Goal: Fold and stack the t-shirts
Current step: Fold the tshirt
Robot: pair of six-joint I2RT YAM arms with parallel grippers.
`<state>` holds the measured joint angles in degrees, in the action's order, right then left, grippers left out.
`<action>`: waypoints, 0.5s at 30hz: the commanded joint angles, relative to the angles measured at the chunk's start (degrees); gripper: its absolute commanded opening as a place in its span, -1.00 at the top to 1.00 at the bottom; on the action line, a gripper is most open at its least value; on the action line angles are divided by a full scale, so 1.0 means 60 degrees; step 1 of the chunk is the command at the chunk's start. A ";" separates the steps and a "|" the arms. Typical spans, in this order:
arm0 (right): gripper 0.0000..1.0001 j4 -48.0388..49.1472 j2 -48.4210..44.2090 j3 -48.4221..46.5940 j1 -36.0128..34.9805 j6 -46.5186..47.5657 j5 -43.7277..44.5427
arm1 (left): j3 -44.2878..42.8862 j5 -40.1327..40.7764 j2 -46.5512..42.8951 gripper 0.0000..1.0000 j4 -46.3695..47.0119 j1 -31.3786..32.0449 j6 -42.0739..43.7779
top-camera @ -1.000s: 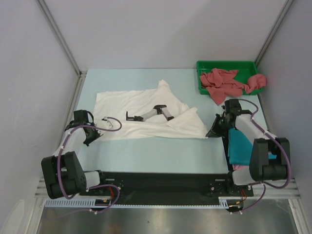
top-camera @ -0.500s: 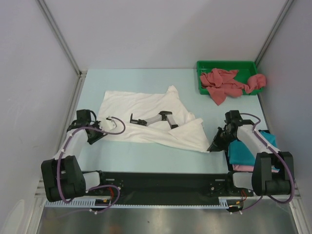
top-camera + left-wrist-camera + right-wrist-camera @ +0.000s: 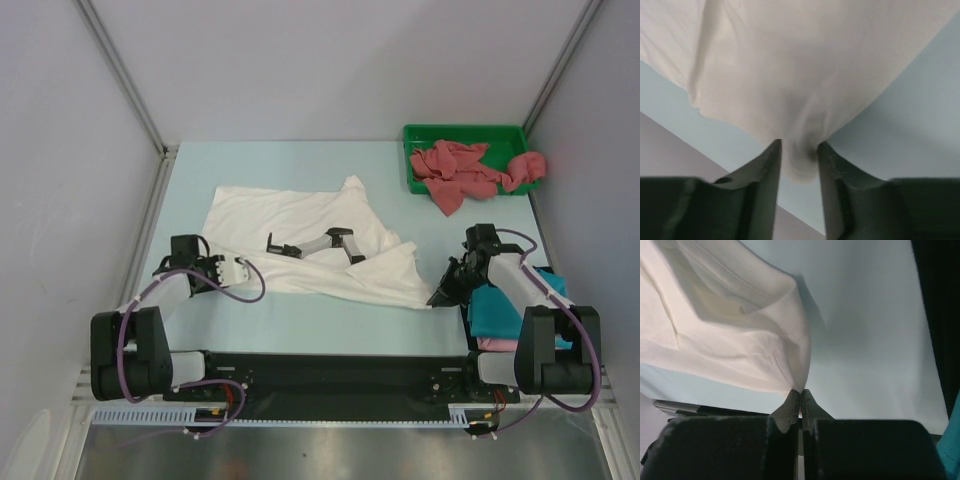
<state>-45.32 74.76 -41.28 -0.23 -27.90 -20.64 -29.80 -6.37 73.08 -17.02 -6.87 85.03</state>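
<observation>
Tally, pale blue tabletop (image 3: 300, 320):

- One white cotton short-sleeved t-shirt (image 3: 250, 215), spread across the middle.
- One teal cotton shirt (image 3: 495, 310), at the right edge.
- One pink cotton shirt (image 3: 490, 343), only a sliver showing under the teal one.
- Dusty red cotton shirts (image 3: 460, 170), a crumpled heap at the far right corner (too tangled for a firm count).
- One green rectangular plastic tray (image 3: 465, 130), under that heap.
- Two robot arms at the near edge: left arm (image 3: 150, 300), right arm (image 3: 525, 280).

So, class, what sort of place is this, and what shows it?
Probably a robot lab cell: left arm and right arm bolted to a table, grey panels around it, a green tray of shirts.
</observation>
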 commanded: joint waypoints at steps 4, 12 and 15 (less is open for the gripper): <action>1.00 -0.0034 0.0020 -0.0562 0.0521 0.0314 -0.0134 | 0.0118 -0.0169 0.0580 0.99 0.0156 0.0032 -0.0124; 1.00 -0.0883 0.0284 -0.1528 0.0653 0.0680 0.0130 | -0.1990 -0.0961 -0.0109 0.99 -0.3429 -0.1504 0.0869; 1.00 -0.1219 0.0255 -0.1355 0.0653 0.0797 0.0160 | -0.2123 -0.0843 -0.0212 0.99 -0.4264 -0.1725 0.1193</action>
<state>-48.23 76.09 -48.69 3.14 -24.95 -21.41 -40.34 -11.20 73.89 -32.80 -15.35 87.79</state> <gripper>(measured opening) 0.017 0.011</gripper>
